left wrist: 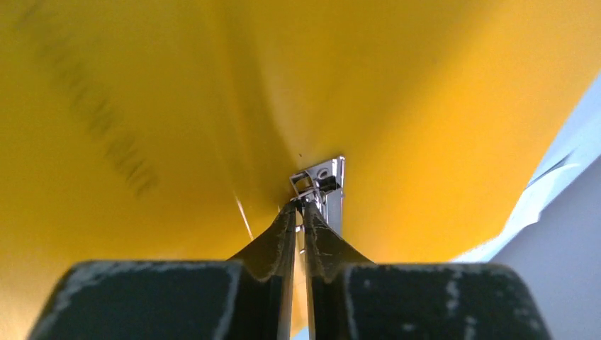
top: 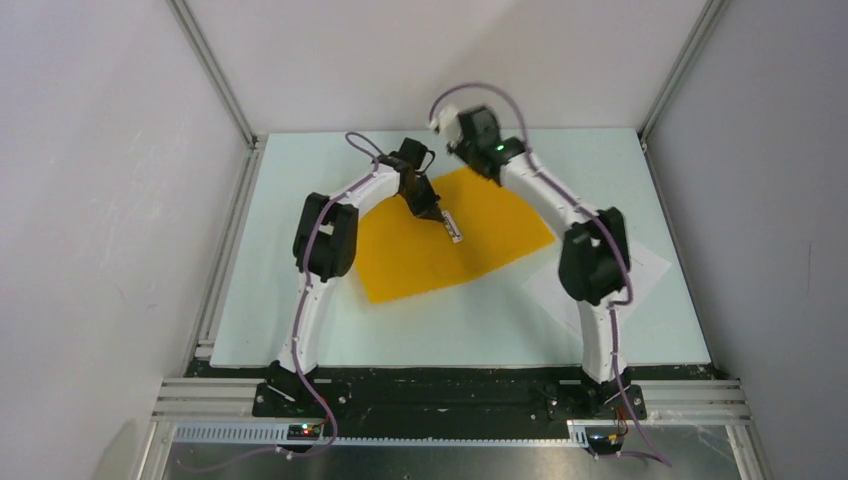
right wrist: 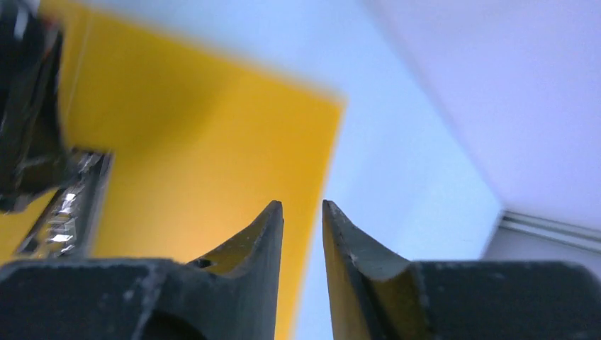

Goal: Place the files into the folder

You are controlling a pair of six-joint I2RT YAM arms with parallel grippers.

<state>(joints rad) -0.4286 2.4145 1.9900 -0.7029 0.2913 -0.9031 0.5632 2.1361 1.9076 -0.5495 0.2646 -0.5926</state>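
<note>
Folder, a flat orange-yellow rectangle of card (top: 420, 262), lies on the pale table (top: 300, 330) under and ahead of both pairs of fingers. On the left, the left gripper (left wrist: 300, 207) has its fingers pressed together on a thin shiny metal strip (left wrist: 332, 177) on the folder's surface. The strip runs down between the two fingers, and yellow card fills everything beyond their tips. Whether the cover is raised I cannot tell. Further right, the right gripper (right wrist: 302, 205) hangs with only a narrow gap between its fingers and nothing in it. The folder's far corner sits below and just past the tips, untouched. The files, thin white paper sheets (top: 648, 262), lie flat on the table well to the right of those fingers and back towards the arm's base, near the folder's right corner. By my reading the task is barely begun: no sheet is gripped or inside, so the folder's clip must be opened and the sheets fetched and slid in
</note>
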